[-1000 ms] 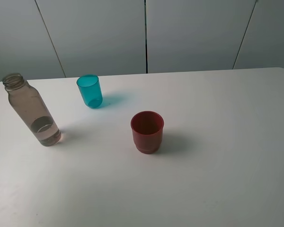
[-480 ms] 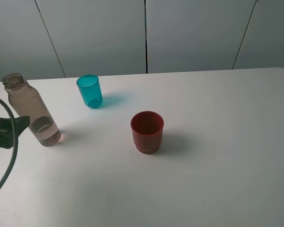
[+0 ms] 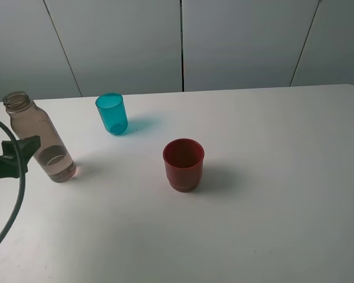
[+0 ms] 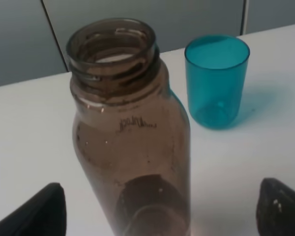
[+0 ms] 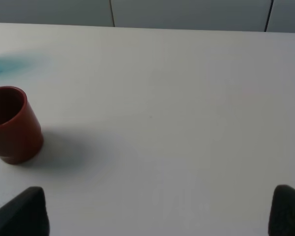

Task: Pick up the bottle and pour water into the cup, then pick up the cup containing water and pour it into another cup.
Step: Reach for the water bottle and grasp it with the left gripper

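At the left edge of the frame, the left jaws stood wide apart facing the bottle [image 3: 44, 132] on the table [image 3: 271, 206], gripping nothing; an off-centre close could topple and spill it. The right jaws were apart too.

Shows dark red cup [image 5: 10, 125] upright on white table [image 5: 187, 98], shadow beside it; right gripper [image 5: 160, 214] fingertips [image 5: 24, 211] set wide apart, clear of cup; grey wall panels [image 5: 187, 10] beyond.

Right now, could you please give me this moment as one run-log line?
left pincer open at bottle, no grip | right pincer open | teal cup, red cup upright, untouched
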Controlling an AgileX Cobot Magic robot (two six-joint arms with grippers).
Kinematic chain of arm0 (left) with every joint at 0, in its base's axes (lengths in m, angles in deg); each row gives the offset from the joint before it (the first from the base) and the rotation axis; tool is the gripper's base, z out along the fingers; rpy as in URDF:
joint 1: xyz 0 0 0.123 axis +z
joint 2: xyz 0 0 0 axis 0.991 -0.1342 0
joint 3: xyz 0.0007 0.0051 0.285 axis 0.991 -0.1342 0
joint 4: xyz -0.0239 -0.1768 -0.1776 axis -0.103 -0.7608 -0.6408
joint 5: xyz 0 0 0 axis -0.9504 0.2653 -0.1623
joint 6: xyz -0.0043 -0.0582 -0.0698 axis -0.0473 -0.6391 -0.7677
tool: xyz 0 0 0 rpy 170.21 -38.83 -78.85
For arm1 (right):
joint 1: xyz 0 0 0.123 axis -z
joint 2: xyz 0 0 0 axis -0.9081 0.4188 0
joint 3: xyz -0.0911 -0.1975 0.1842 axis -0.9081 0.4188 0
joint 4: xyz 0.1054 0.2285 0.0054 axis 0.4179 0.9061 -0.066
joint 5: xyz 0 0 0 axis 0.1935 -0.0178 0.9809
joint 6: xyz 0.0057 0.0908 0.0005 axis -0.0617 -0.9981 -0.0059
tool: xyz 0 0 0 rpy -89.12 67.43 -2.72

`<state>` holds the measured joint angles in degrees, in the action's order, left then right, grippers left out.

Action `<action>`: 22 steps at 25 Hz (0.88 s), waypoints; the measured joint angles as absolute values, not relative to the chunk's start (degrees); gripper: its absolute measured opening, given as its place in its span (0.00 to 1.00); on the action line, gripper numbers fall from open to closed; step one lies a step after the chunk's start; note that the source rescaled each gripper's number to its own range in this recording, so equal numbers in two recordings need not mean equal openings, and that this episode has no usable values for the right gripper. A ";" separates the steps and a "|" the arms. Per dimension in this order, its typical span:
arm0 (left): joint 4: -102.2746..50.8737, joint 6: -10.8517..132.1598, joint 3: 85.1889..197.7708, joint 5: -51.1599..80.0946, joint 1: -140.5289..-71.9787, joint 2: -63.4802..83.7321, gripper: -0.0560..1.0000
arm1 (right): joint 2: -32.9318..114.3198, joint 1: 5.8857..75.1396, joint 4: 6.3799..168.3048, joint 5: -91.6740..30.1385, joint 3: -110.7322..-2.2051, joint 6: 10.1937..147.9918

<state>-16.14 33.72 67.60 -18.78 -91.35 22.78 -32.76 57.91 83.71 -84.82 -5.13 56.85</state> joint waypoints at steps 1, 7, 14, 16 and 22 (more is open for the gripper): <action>-16.51 34.43 67.30 -19.55 -91.35 22.78 0.96 | -32.76 57.91 83.71 -84.82 -5.13 56.85; -22.95 35.52 64.58 -27.37 -91.35 22.78 0.96 | -32.76 57.91 83.71 -84.82 -5.13 56.85; -23.88 35.80 64.44 -30.95 -91.35 22.78 0.96 | -32.76 57.91 83.71 -84.82 -5.13 56.85; -23.88 36.67 64.44 -31.74 -91.35 22.78 0.96 | -32.76 57.91 83.71 -84.82 -5.13 56.85; -23.97 37.47 64.44 -31.96 -91.35 22.78 0.95 | -32.76 57.91 83.71 -84.82 -5.13 56.85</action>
<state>-23.97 37.47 64.44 -31.96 -91.35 22.78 -32.76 57.91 83.71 -84.82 -5.13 56.85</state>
